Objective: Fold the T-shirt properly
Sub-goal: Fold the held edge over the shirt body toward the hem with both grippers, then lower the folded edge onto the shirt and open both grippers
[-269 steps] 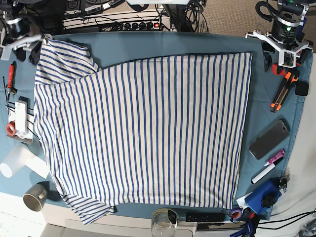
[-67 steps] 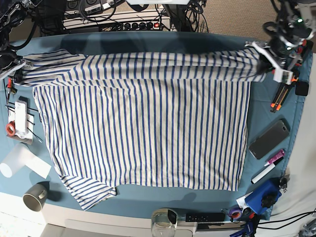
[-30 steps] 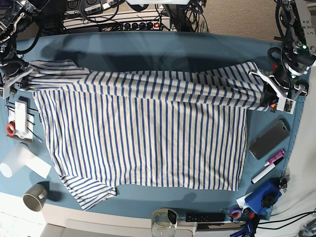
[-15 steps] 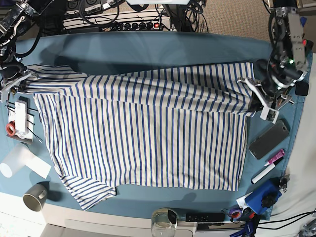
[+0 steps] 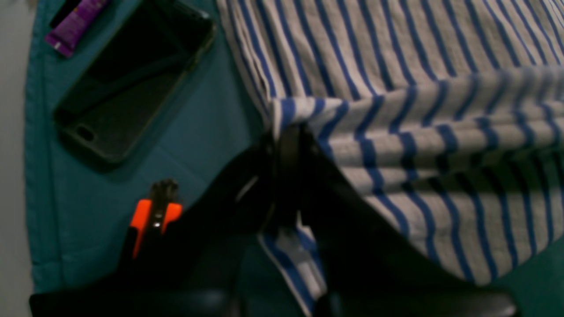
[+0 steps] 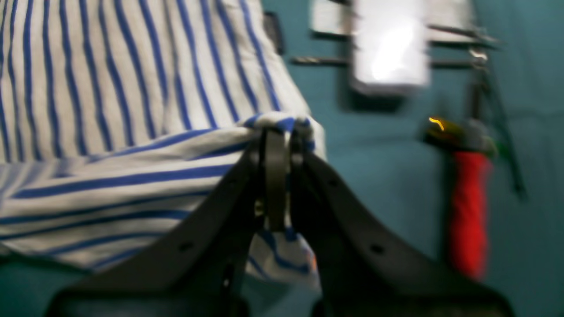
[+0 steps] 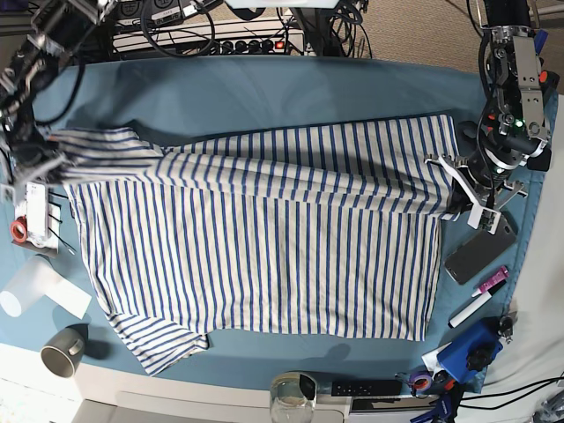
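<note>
Striped white-and-blue cloth of the T-shirt (image 7: 264,247) lies spread on the teal tablecloth (image 7: 291,88), its far edge raised and doubled over the body, one corner pinched in the closed left gripper (image 5: 286,132), the other in the closed right gripper (image 6: 277,132).

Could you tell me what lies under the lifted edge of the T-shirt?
Under the raised fold of the T-shirt is more of its own striped cloth, lying on the tablecloth. Anything beneath that cloth is covered.
</note>
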Robot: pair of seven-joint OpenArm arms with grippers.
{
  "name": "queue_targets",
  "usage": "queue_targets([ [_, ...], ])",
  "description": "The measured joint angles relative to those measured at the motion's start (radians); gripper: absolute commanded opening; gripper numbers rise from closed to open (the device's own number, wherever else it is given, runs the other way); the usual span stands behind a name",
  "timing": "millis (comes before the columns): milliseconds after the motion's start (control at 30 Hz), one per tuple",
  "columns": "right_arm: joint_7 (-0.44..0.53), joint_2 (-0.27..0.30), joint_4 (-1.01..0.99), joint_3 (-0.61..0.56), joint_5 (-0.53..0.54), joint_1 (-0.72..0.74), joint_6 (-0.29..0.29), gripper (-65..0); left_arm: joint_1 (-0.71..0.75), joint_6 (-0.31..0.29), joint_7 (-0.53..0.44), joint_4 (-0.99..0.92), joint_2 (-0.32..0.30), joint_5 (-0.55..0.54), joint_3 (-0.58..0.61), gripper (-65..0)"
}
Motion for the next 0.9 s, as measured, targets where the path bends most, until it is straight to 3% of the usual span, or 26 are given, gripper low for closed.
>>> queue_targets([
  [167, -0.002, -0.001, -0.042, -0.075, -0.069, 0.096, -0.002, -65.0, -0.007, 0.000, -0.014, -0.031, 0.000, -0.002, 0.000, -65.0],
  [400, 0.023, 0.000, -0.046, -0.092, -0.110, 0.140, -0.003, -65.0, -0.052, -0.016, -0.034, -0.138, 0.002, -0.022, 0.000, -65.0],
  [733, 0.028, 0.000, -0.222, -0.090, -0.116, 0.257, -0.022, -65.0, -0.095, -0.034, -0.037, -0.157, 0.031, -0.019, 0.000, -65.0],
  [900, 0.023, 0.000, -0.248, -0.090, -0.112, 0.296, -0.022, -65.0, -0.095, -0.035, -0.090, -0.157, 0.031, -0.020, 0.000, -65.0],
])
